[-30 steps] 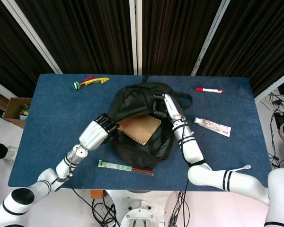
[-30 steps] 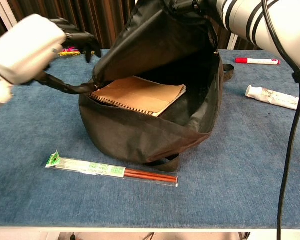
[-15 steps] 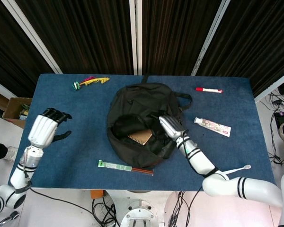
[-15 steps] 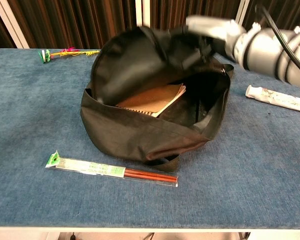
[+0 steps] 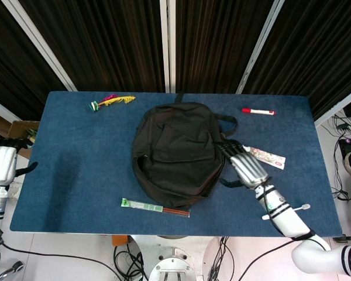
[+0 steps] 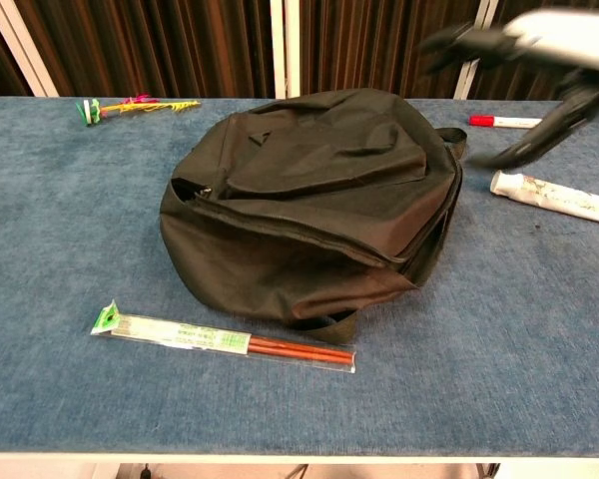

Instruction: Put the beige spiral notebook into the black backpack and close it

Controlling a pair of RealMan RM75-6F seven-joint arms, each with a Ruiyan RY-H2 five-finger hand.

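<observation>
The black backpack (image 5: 175,152) lies in the middle of the blue table, its top flap (image 6: 324,160) dropped down over the opening. The beige spiral notebook does not show in either view; the flap hides the inside. My right hand (image 5: 245,167) hovers just right of the bag, fingers spread and holding nothing; in the chest view the right hand (image 6: 539,40) is a blur at the top right. My left hand (image 5: 1,164) is off the table's left edge, far from the bag, fingers apart and holding nothing.
A packet of chopsticks (image 5: 155,207) lies in front of the bag. A toothpaste tube (image 5: 263,157) sits beside my right hand, a red marker (image 5: 258,111) behind it. A colourful bundle (image 5: 112,101) is at the back left.
The flap has fallen over the opening and hides the notebook. My right hand let go and drew back to the right. My left hand pulled away past the table's left edge.
</observation>
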